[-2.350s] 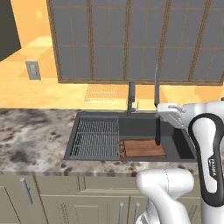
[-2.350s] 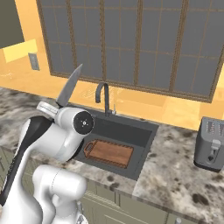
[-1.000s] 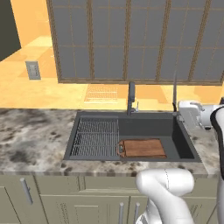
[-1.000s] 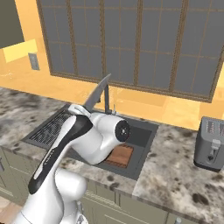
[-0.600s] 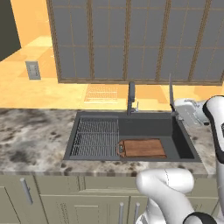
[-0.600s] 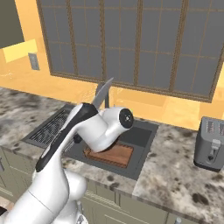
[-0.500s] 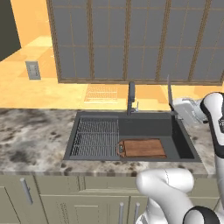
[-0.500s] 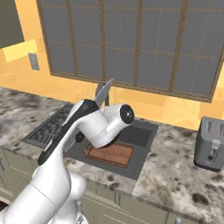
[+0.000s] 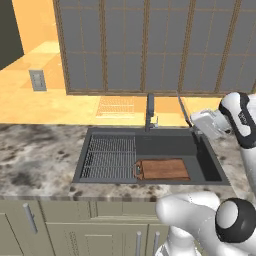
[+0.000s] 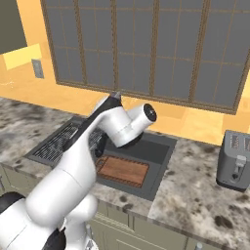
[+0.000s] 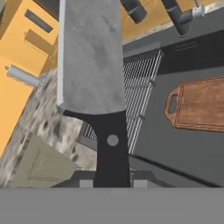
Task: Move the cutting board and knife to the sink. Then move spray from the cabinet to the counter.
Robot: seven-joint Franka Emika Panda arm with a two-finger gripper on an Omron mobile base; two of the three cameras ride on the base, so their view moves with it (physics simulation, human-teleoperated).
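We have the knife [image 11: 94, 83] pinched by its black handle between the fingers of the gripper [image 11: 113, 181], blade pointing away from the hand, and carried in the air above the right side of the sink [image 9: 165, 145] (most likely so it can be lowered in handle-first without striking the faucet [image 9: 150, 111]). The cutting board [image 9: 163, 169] already lies flat at the near side of the basin, just right of the wire rack [image 9: 110, 157]. The surrounding counter [image 9: 37, 155] is where the spray must go later.
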